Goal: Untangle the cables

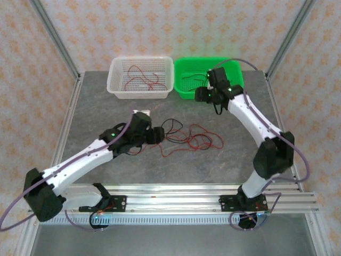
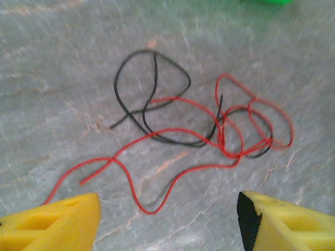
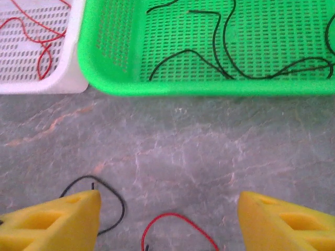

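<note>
My left tool (image 2: 167, 214), jaws apart and empty, hovers nearest the tangled cables (image 2: 222, 137), which lie just ahead and run rightward across the worktop (image 2: 52, 63); my right tool (image 3: 167, 214), also spread empty, sits by the green basket (image 3: 183, 89).

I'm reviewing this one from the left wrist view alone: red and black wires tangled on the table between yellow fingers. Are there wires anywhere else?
Observer: Yes, the white basket beyond the tangle holds loose red wires.
Operator: Any black ones put away?
Observer: Black wires lie in the green basket, right beside the white one.
Operator: What is the other arm doing?
Observer: The right gripper is by the green basket's front rim, its fingers apart with nothing between them.
</note>
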`<action>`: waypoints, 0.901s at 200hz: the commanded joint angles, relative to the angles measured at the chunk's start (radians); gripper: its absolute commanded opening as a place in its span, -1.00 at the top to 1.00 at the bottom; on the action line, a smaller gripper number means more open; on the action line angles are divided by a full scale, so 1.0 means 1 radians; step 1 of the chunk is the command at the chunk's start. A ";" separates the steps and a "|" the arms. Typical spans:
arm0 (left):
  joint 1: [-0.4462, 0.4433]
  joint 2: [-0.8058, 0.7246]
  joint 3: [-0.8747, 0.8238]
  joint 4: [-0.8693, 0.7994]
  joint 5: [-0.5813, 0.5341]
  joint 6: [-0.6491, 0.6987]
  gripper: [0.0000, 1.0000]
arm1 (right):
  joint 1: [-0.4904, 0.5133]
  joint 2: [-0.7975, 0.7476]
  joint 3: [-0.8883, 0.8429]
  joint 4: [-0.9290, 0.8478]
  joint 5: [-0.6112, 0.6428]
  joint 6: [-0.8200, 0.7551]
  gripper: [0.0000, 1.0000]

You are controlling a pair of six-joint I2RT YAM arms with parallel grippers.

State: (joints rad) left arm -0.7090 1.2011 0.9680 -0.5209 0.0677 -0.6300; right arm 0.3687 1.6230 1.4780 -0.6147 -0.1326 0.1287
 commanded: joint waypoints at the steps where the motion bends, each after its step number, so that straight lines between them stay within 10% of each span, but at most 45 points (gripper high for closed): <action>1: -0.034 0.067 0.044 -0.069 -0.066 -0.017 -0.38 | -0.008 -0.131 -0.135 0.105 0.007 0.054 -0.35; 79: -0.053 0.298 0.090 0.189 0.095 -0.113 -0.08 | -0.008 -0.482 -0.502 0.212 -0.010 0.146 -0.32; 180: -0.065 0.486 0.122 0.336 0.133 -0.257 -0.06 | -0.008 -0.558 -0.562 0.210 0.038 0.125 -0.31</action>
State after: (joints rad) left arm -0.7708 1.6550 1.0527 -0.2481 0.1986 -0.8421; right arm 0.3611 1.0931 0.9207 -0.4252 -0.1265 0.2584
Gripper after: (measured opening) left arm 0.527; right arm 0.656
